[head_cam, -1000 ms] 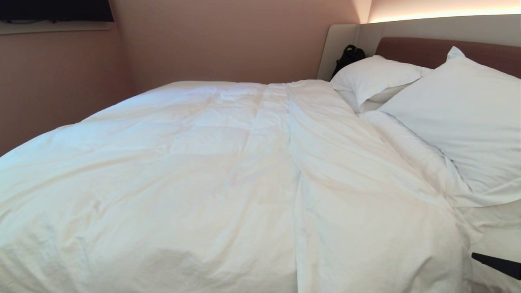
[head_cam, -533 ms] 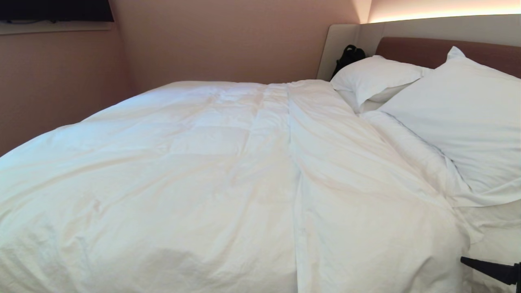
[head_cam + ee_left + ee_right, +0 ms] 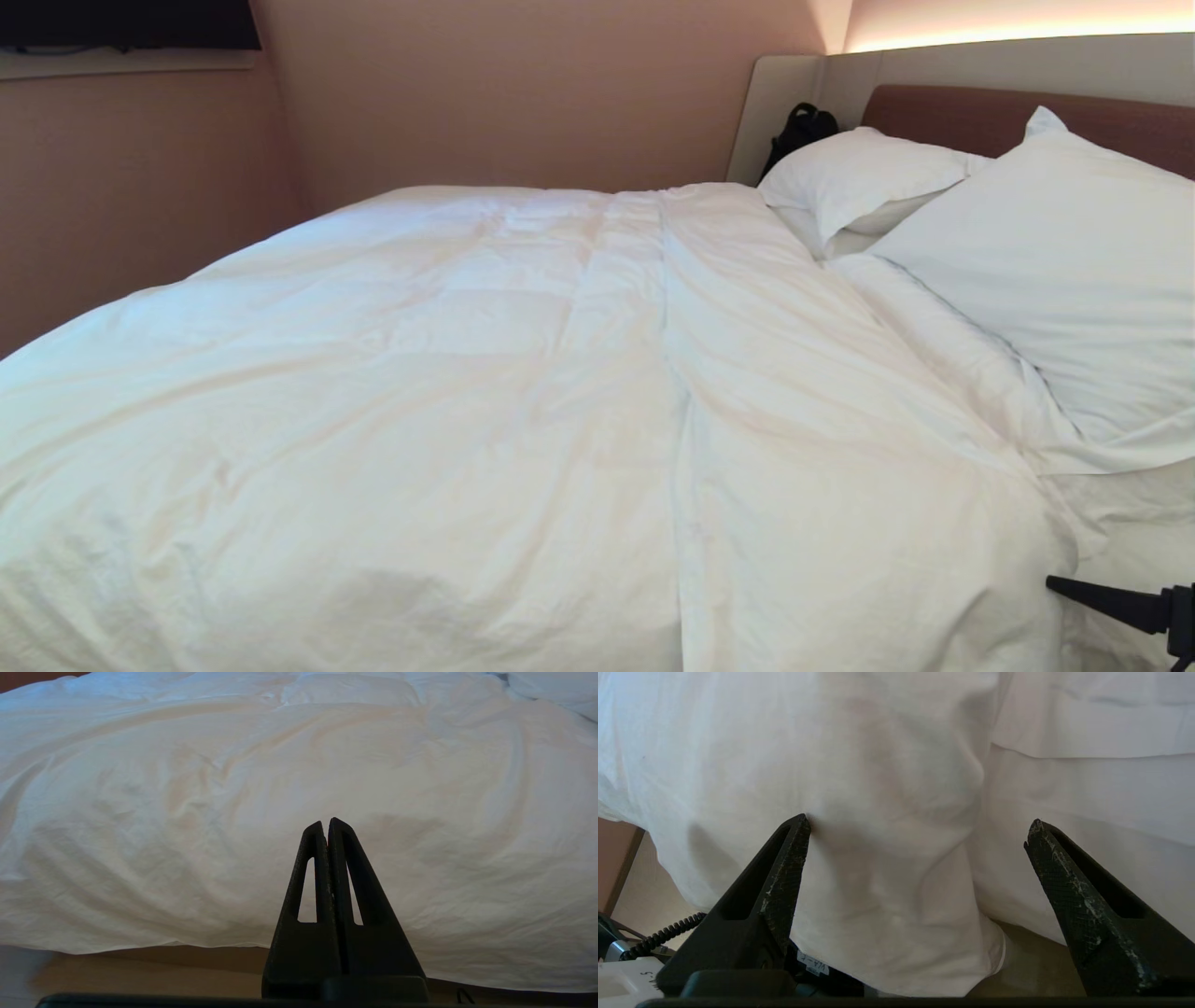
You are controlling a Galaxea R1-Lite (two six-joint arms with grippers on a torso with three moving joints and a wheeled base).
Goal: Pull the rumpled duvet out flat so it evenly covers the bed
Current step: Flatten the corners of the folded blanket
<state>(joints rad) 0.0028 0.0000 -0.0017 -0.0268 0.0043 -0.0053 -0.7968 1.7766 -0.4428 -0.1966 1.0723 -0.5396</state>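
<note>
From my seat, the pinkish-beige wall (image 3: 523,103) stands far beyond the pincer, across the room. A dark screen (image 3: 126,23) with a pale ledge (image 3: 121,61) under it sits up in the far corner. Warm strip light (image 3: 1018,37) glows high above. A black bag (image 3: 801,131) leans well ahead.

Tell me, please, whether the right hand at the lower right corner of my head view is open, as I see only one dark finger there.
Observer: The right hand is wide open. The duvet hangs just ahead of its fingers, ungripped.
Operator: And where is the left hand, please?
Observer: The left hand is shut and empty, pointing at the duvet's hanging side.
</note>
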